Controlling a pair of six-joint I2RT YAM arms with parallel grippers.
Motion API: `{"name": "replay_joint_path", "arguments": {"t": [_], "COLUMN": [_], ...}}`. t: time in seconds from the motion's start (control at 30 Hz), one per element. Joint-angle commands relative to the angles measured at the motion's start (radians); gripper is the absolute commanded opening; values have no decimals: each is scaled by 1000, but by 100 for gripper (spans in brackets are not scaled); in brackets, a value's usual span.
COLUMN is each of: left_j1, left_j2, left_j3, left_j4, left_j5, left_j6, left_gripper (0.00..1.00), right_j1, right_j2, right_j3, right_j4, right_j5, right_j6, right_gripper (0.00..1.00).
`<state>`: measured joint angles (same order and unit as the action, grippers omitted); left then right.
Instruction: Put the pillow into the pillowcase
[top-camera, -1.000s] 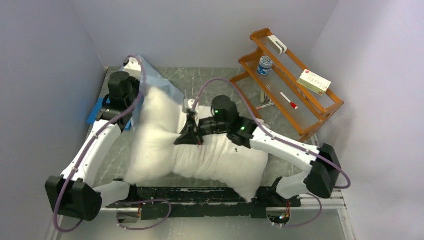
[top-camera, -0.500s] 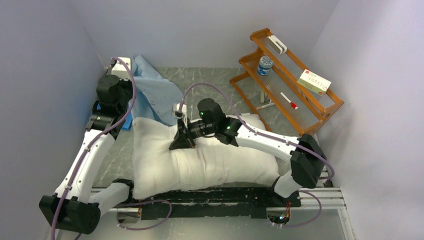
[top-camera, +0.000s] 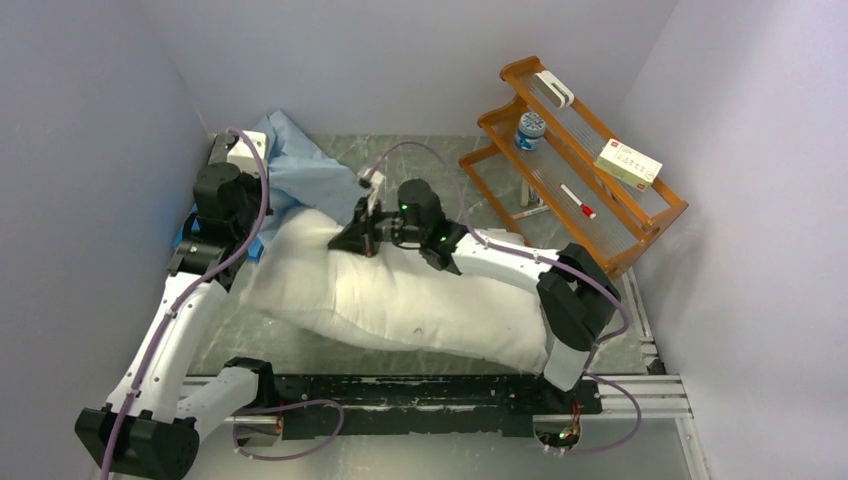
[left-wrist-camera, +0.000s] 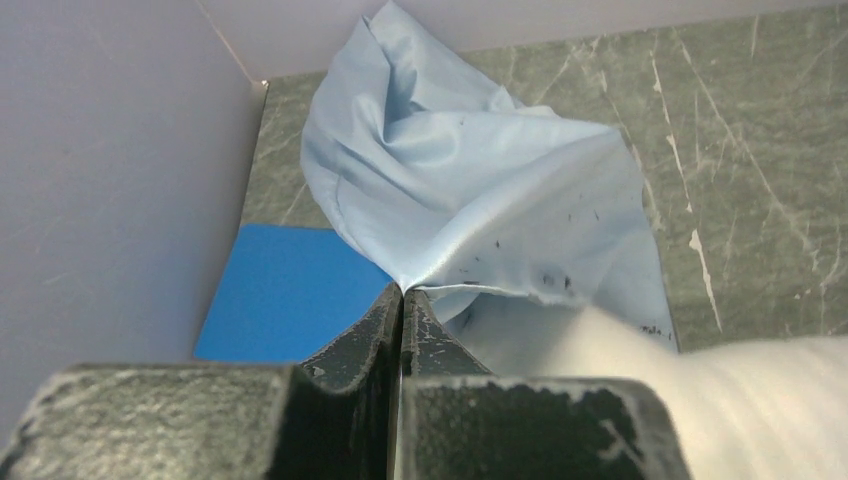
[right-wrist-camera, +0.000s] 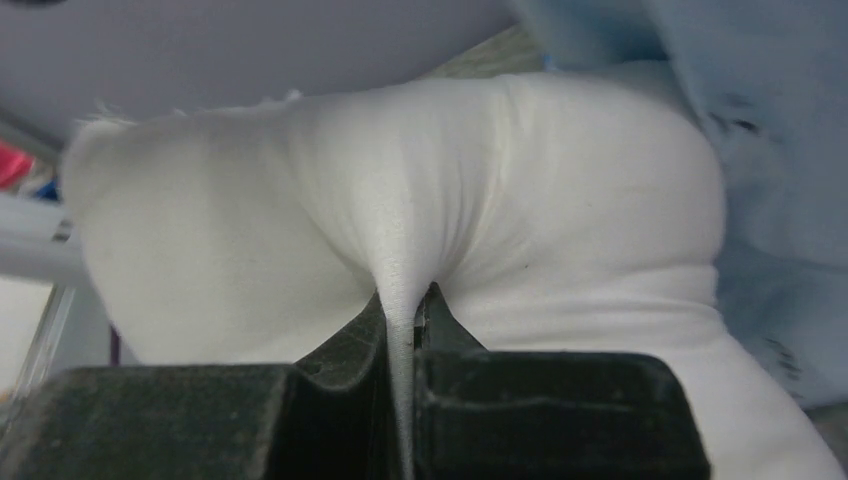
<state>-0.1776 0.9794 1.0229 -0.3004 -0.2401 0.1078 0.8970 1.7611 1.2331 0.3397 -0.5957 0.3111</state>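
The white pillow (top-camera: 400, 305) lies across the middle of the table. My right gripper (top-camera: 357, 238) is at its back edge, shut on a pinch of its white fabric (right-wrist-camera: 405, 300); the pillow (right-wrist-camera: 300, 200) fills the right wrist view. The light-blue pillowcase (top-camera: 305, 170) lies crumpled at the back left, its near edge behind the pillow's left end. My left gripper (top-camera: 258, 205) is shut on the pillowcase's edge (left-wrist-camera: 402, 290). The cloth (left-wrist-camera: 480, 190) spreads away from the fingertips, and the blurred pillow (left-wrist-camera: 760, 400) shows at lower right.
A flat bright-blue mat (left-wrist-camera: 280, 295) lies against the left wall under the pillowcase. A wooden rack (top-camera: 600, 170) with a box, a bottle and a pen stands at the back right. Walls close in on the left, back and right. A black rail (top-camera: 420, 395) runs along the front.
My right gripper has dragged the pillow toward the back left, against the pillowcase. My left gripper has moved slightly toward the front with the pillowcase edge.
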Motion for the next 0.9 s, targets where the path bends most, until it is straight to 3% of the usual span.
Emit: {"name": "replay_joint_path", "arguments": {"t": [0.0, 0.27, 0.47, 0.7, 0.87], "left_j1": [6, 6, 6, 6, 6], "left_j2": [-33, -27, -17, -30, 1], "left_j3": [-15, 10, 76, 67, 130], "left_j4": [-34, -40, -122, -126, -141], "left_j5": [-4, 60, 112, 70, 81], "left_j6": [12, -26, -76, -36, -30], "left_gripper": [5, 5, 5, 5, 5], "right_j1": [-143, -181, -180, -181, -167], "right_j2": [-34, 0, 3, 100, 183], "right_j3": [-109, -125, -119, 66, 196], "right_j4": [263, 237, 242, 10, -119], "right_j5": [141, 249, 443, 629, 604], "right_j6": [169, 144, 124, 90, 47], "right_gripper": [0, 0, 0, 0, 0]}}
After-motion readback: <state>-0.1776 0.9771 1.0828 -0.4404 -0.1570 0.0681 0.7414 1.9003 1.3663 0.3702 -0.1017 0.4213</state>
